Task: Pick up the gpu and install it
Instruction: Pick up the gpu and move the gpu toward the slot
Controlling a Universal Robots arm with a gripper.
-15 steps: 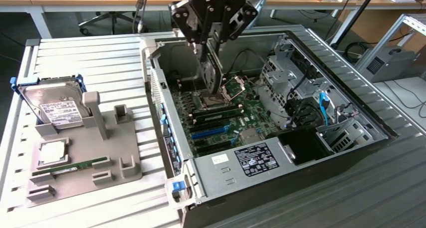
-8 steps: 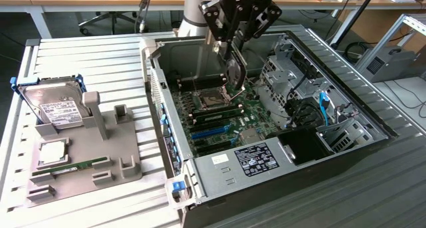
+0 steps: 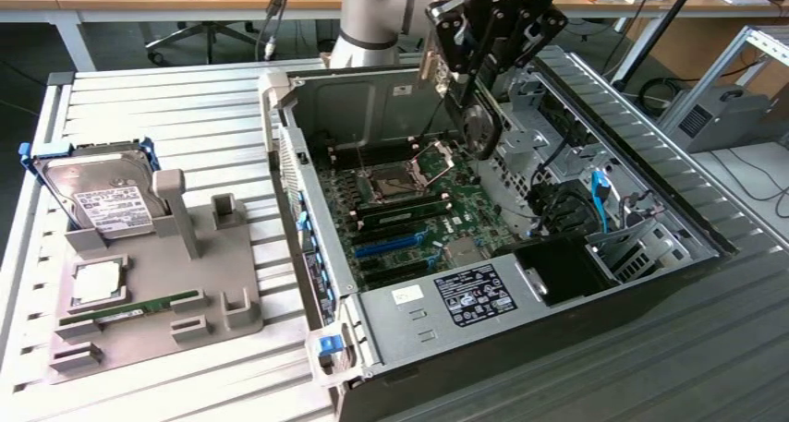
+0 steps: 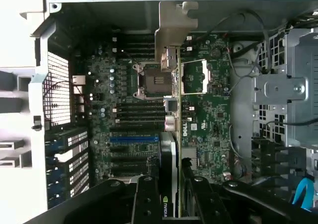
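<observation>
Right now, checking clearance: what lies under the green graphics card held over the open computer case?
Beneath the green graphics card in the pincer lies the green motherboard: its square processor socket and a blue slot show. The strip directly under the card's edge is covered.

gpu point(image 3: 479, 126): slim card, black cooler, silver end bracket; upright on edge, hanging above motherboard point(image 3: 407, 210), not seated.

The gripper point(image 3: 479, 76) covers the top of the gpu point(image 3: 479, 126), and the arm point(image 3: 370, 16) runs off the picture's edge. In the wrist view, black fingers point(image 4: 146, 199) hide the gpu's near end. The words on the sticker point(image 3: 475, 295) are too small to read.
</observation>
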